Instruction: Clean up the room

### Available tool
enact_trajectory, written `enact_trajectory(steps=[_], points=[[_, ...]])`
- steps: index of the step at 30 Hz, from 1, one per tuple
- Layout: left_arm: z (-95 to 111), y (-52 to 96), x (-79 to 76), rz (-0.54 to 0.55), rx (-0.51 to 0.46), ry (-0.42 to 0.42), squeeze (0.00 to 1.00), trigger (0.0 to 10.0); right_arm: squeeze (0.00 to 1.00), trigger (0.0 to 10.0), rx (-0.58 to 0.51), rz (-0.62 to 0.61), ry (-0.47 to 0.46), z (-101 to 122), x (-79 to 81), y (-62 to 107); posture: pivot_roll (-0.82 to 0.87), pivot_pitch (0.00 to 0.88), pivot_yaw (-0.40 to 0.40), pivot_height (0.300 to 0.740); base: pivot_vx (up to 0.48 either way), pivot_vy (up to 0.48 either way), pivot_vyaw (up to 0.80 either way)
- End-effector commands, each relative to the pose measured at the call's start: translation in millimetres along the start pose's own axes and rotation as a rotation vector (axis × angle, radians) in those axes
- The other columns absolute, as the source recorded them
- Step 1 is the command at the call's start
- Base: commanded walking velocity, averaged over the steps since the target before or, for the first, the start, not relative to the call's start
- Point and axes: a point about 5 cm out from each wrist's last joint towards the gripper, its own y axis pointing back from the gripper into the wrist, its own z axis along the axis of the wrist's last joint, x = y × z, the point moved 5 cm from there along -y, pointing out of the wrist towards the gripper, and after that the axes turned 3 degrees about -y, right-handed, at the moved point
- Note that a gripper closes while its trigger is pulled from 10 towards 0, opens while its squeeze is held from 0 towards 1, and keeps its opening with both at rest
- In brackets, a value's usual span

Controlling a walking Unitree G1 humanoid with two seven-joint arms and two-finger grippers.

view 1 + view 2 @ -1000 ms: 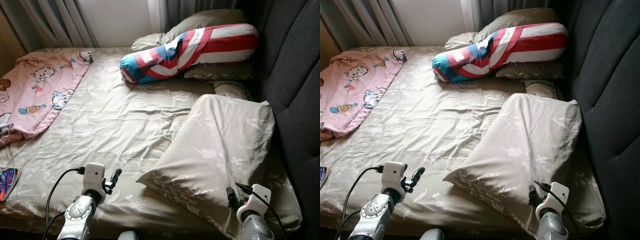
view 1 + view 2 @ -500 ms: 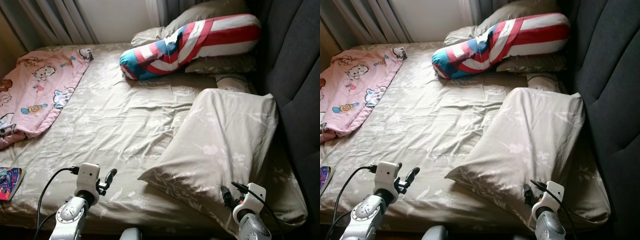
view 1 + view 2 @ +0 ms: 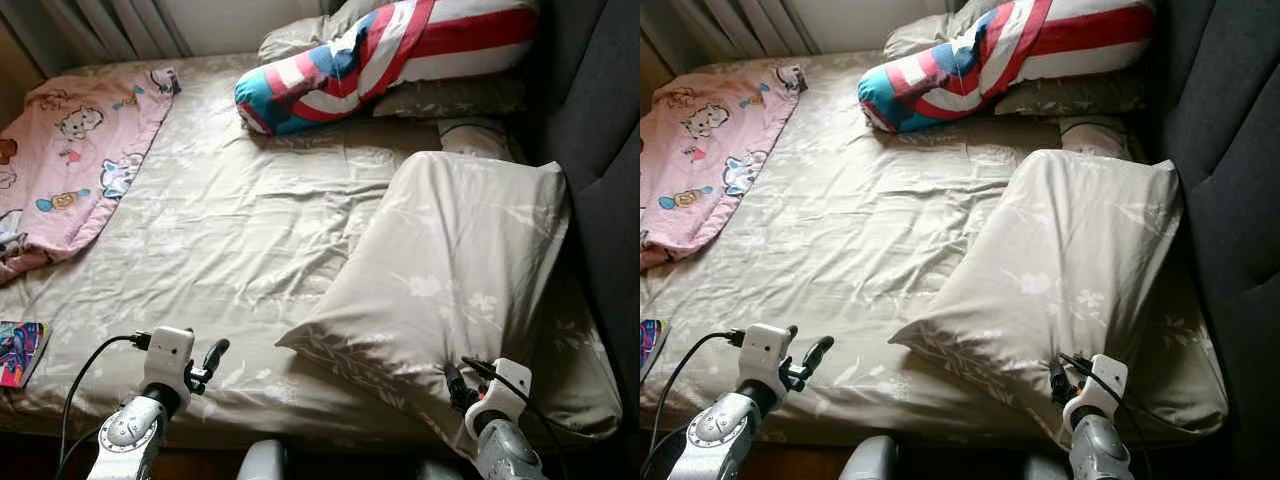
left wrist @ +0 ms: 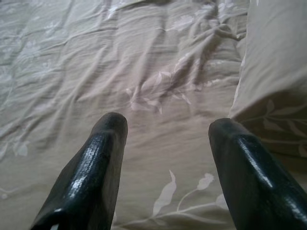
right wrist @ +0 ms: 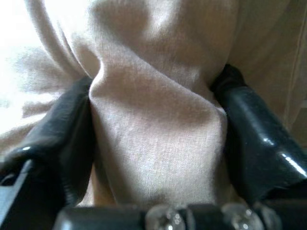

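Right gripper open around the pillow's near edge, bed-tidying in hand.

The right gripper straddles a bunched fold of the beige pillow, which lies slanted on the bed beside the headboard. The left gripper hovers with fingers apart over the sheet. Next move, likely: grip, lift and set the pillow by the striped bolster.

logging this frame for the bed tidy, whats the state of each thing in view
beige pillow: tilted against the headboard, near edge between open fingers
right gripper: fingers open around a fold of the beige pillow
left gripper: fingers open, above the sheet, holding nothing
striped bolster: lying across the far pillows
pink blanket: spread flat on the far left side
bedsheet: wrinkled
book: flat at the bed's left edge
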Motion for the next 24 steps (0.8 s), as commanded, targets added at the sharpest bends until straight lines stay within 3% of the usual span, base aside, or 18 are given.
enact_trajectory(steps=[1, 18, 24], points=[[-8, 5.8, 4.2, 0.013, 0.036, -0.007, 0.00, 10.0, 0.00, 0.0, 0.160, 0.007, 0.003, -47, 4.6, 10.7, 0.16, 0.257, 0.118, 0.662, 0.000, 0.000, 0.00], [-7, 0.8, 4.0, 0.041, 0.041, 0.010, 0.00, 10.0, 0.00, 0.0, 0.139, -0.010, 0.003, -41, 1.9, 9.1, 0.14, 0.226, 0.099, 0.662, 0.000, 0.000, 0.00], [-3, -7.1, 4.1, 0.046, 0.031, 0.012, 0.00, 10.0, 0.00, 0.0, 0.121, -0.021, 0.002, -36, -0.1, 7.8, 0.13, 0.210, 0.090, 0.662, 0.000, 0.000, 0.00]])
